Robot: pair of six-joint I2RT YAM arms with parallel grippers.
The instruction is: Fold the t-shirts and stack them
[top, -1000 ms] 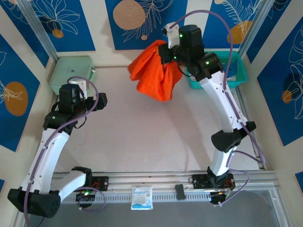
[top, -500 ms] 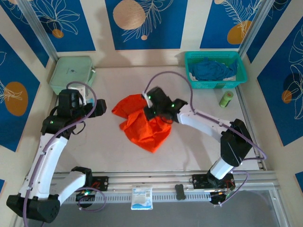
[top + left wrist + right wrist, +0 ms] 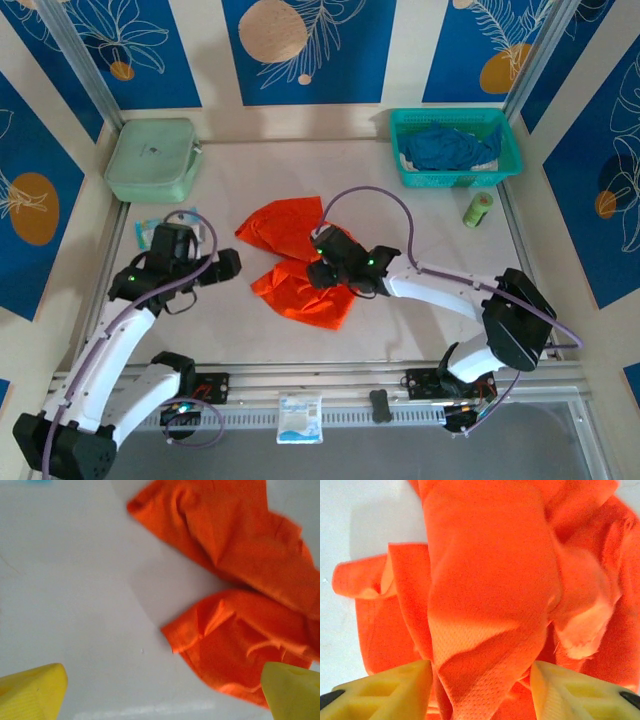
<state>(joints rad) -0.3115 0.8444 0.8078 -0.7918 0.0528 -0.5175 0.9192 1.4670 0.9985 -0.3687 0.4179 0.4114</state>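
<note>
Robot lab test cell, white table (image 3: pixel 250 330), alu frame rail (image 3: pixel 330 375), blue leaf-print wall panels (image 3: pixel 300 50).

I have swung my right gripper (image 3: pixel 318 268) from high over the middle of the table's far side down to mid-table, bringing the orange tee (image 3: pixel 290 260) from hanging in the air to lying crumpled there, while my left gripper (image 3: pixel 228 265) has moved nearer to it.

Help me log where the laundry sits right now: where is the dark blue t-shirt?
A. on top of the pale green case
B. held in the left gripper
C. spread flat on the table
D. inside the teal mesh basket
D: the dark blue t-shirt lies bunched inside the teal basket at the table's far right corner.
</note>
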